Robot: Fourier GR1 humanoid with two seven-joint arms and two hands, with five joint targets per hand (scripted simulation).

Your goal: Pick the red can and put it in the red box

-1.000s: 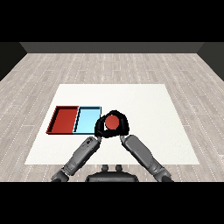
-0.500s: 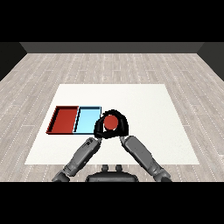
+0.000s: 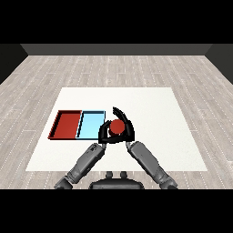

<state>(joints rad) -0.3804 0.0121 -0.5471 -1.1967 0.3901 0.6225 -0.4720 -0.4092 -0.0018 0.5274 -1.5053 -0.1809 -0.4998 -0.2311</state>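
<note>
Red tray (image 3: 66, 126) near bench (image 3: 150, 104) left edge, light blue tray (image 3: 90, 125) touching its right side. Left hand (image 3: 104, 133) curls round red can (image 3: 117, 126) as right hand opens, just right of the blue tray. Can upright, long axis vertical; presumably a handover from right hand to left.

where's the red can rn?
In the head view, the red can sits near the table's middle, enclosed by the left hand, just right of the light blue tray; the red tray lies further left.
</note>
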